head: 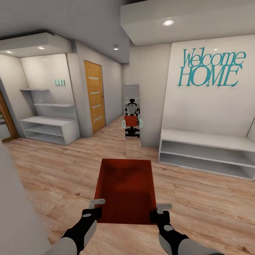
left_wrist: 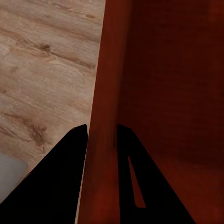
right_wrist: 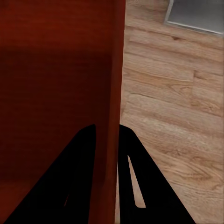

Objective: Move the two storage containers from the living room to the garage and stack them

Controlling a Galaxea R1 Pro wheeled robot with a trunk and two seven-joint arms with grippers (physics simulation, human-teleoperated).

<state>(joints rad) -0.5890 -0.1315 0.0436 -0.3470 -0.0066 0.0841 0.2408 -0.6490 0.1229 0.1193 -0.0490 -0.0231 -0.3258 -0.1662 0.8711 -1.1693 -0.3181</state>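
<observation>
Storage container [head: 124, 191]: near wall's lower part hidden between the arms; its floor too dark to read in both wrist views. Right-hand white bench [head: 209, 152] cut by the frame edge. Small teal wall letters [head: 59, 82] over the left shelves read "LOVE".

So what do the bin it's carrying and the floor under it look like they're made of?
The storage container looks like matte orange-red plastic: plain, thin straight walls, no grain, though it's only a render. The floor looks like light wood planks, with visible grain, knots and seams.

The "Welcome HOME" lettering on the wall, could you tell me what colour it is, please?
Teal, on a white wall panel; the "Welcome HOME" lettering shows best in the head view.
</observation>
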